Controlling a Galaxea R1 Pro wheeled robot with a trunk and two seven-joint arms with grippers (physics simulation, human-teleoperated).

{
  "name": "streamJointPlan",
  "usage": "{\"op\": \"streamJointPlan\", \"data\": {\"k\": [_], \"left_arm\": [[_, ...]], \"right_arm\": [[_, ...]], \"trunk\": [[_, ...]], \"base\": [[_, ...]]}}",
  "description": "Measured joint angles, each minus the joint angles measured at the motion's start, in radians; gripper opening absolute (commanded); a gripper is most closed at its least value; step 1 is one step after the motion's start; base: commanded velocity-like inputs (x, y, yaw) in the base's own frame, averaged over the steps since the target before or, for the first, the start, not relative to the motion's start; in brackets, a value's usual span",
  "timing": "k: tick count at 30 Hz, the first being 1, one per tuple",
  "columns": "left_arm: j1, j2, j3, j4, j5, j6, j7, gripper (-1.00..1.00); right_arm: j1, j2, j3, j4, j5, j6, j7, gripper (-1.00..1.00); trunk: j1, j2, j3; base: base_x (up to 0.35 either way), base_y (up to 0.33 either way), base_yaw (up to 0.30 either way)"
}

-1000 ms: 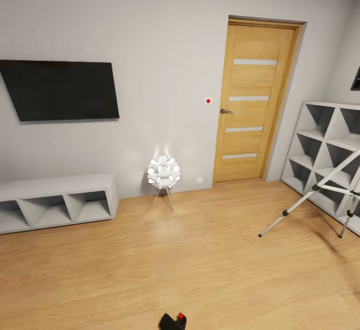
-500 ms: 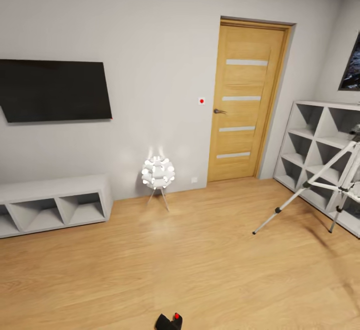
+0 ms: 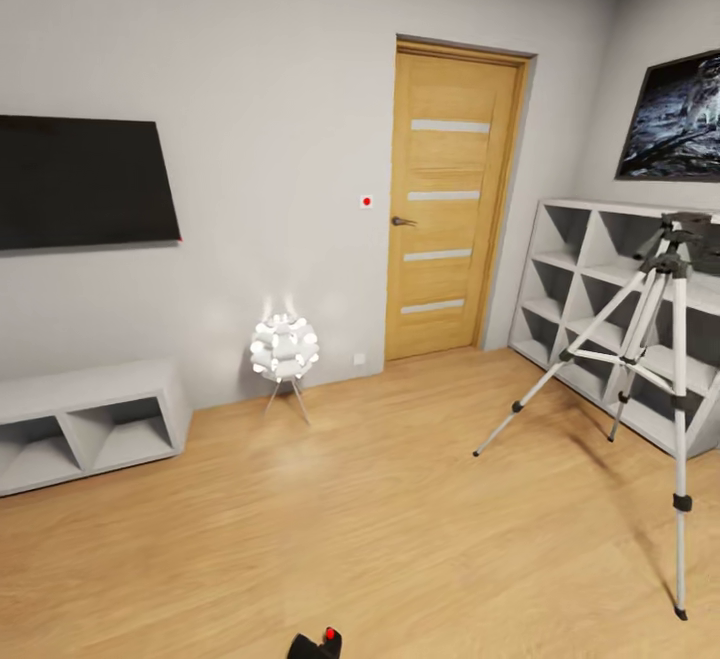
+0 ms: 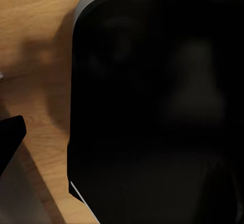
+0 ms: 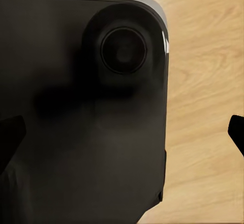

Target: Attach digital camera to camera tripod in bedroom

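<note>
The head view looks across a bedroom with a light wood floor [image 3: 400, 519] and grey walls. The camera tripod [image 3: 640, 339] stands at the right of the room on its three silver-grey legs, feet spread on the floor, its black head at the top just in front of the grey cube shelf [image 3: 590, 279] that runs along the right wall. A dark framed picture [image 3: 670, 114] hangs above that shelf. In the far wall a wooden door [image 3: 445, 209] with pale horizontal strips is closed, and a small red dot [image 3: 367, 201] sits on the wall beside it. A glowing white ball lamp [image 3: 284, 347] on thin legs stands on the floor near the wall, between the door and a low grey open shelf unit [image 3: 85, 424]. Above that unit a black flat screen [image 3: 80, 182] is mounted on the wall.

At the bottom edge of the head view, the digital camera [image 3: 322, 642] shows as a small black body with a red button on top, well apart from the tripod.

In the left wrist view a large black rounded body [image 4: 157, 112] lies over the wood floor, and in the right wrist view a similar black body with a round lens-like disc [image 5: 123, 50] does the same. Both arms' jaws are open, and they hold nothing.
</note>
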Motion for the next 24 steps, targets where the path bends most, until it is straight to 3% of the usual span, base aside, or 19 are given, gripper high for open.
{"op": "streamJointPlan", "data": {"k": [9, 24], "left_arm": [[0.0, 0.0, 0.0, 0.0, 0.0, 0.0, 0.0, 1.0], [0.0, -0.001, -0.001, 0.0, 0.0, 0.0, -0.001, 1.0]], "right_arm": [[0.0, 0.0, 0.0, 0.0, 0.001, -0.002, 0.0, 1.0], [0.0, 0.0, 0.0, 0.0, 0.005, 0.0, 0.0, 1.0]], "trunk": [[0.0, 0.0, 0.0], [0.0, 0.0, 0.0]], "base": [[0.0, 0.0, -0.184], [0.0, 0.0, -0.021]]}}
